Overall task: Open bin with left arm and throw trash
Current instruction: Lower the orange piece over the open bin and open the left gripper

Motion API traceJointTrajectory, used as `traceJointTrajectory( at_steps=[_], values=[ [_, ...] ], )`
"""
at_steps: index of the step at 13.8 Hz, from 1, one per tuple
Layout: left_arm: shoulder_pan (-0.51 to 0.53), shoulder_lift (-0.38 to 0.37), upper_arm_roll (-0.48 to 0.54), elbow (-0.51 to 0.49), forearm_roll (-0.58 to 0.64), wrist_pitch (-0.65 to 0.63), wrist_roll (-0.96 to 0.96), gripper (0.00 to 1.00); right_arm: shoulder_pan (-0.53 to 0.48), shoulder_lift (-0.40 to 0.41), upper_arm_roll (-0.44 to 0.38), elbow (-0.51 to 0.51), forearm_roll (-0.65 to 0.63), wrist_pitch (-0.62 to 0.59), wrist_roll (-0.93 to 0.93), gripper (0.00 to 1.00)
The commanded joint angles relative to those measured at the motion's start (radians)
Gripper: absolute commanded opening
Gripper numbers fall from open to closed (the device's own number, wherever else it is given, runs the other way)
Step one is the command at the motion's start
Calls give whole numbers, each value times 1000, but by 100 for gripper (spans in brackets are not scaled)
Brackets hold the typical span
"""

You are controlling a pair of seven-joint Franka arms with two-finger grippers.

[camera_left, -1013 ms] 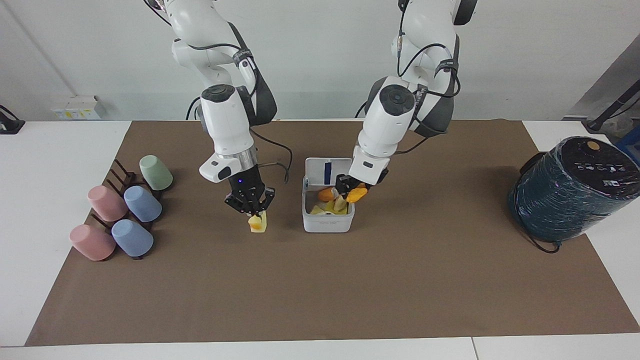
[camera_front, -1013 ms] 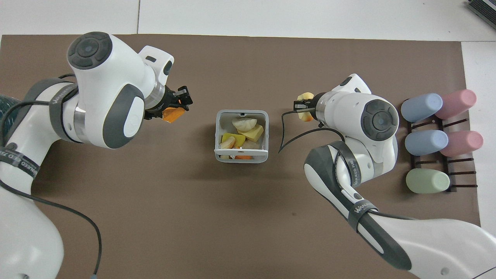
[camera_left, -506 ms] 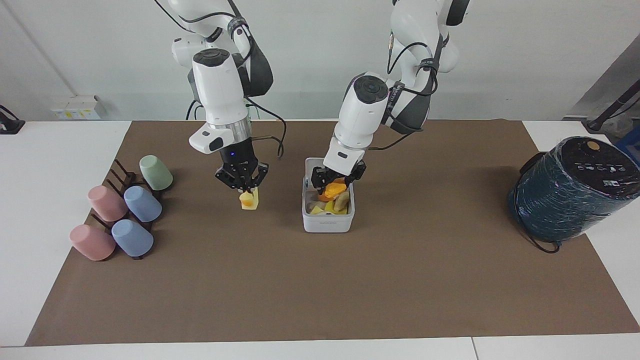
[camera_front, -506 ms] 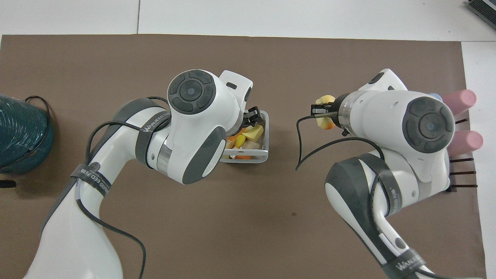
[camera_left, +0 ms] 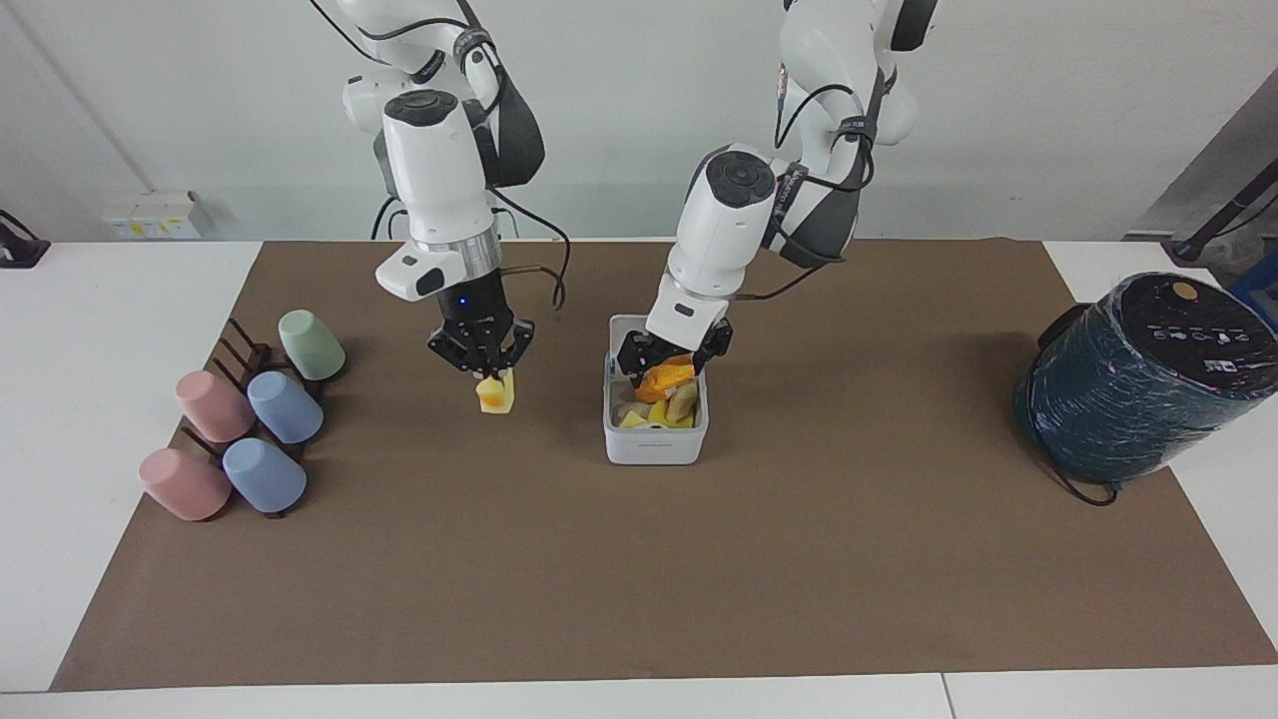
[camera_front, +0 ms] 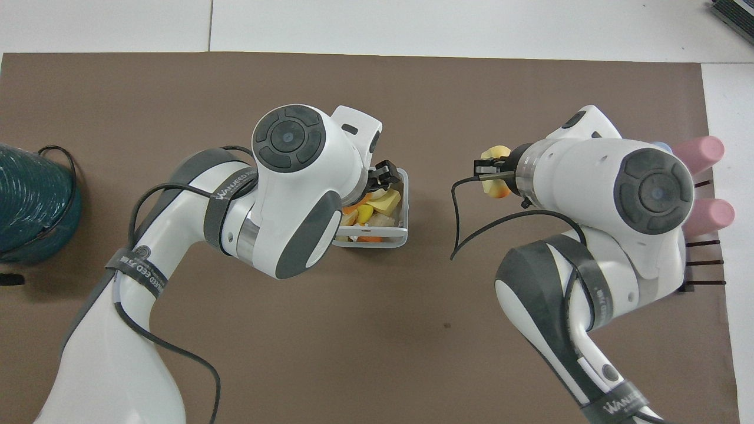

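Observation:
The white bin (camera_left: 654, 444) stands open in the middle of the brown mat, partly hidden by the left arm. Several yellow and orange pieces (camera_left: 649, 417) lie inside it. My left gripper (camera_left: 667, 361) is open and empty just over the bin's opening. In the overhead view the left arm covers much of the bin (camera_front: 377, 240). My right gripper (camera_left: 483, 367), with the blue wrist light, is shut on a pale yellow block (camera_left: 496, 394) and holds it above the mat beside the bin, toward the right arm's end.
Pastel cups (camera_left: 285, 407) lie on a dark rack at the right arm's end of the table. A big dark teal wrapped cylinder (camera_left: 1138, 384) with a black cable stands at the left arm's end. The brown mat (camera_left: 639, 579) covers the table's middle.
My left gripper carried the orange wedge from beside the bin to over its opening and let it go. My right gripper lifted the yellow block higher. Little moved in the last half second.

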Motion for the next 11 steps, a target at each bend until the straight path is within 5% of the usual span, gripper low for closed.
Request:
traceJointTrajectory(
  at_steps=[1, 6, 11],
  values=[
    [-5, -1, 18, 1, -7, 10, -7, 100, -9, -10, 8, -12, 2, -2, 11, 0],
    [13, -12, 25, 26, -3, -40, -4, 100, -9, -7, 8, -12, 2, 3, 11, 0],
    [248, -62, 33, 185, 31, -492, 296, 97, 37, 21, 8, -7, 5, 56, 23, 0]
  ],
)
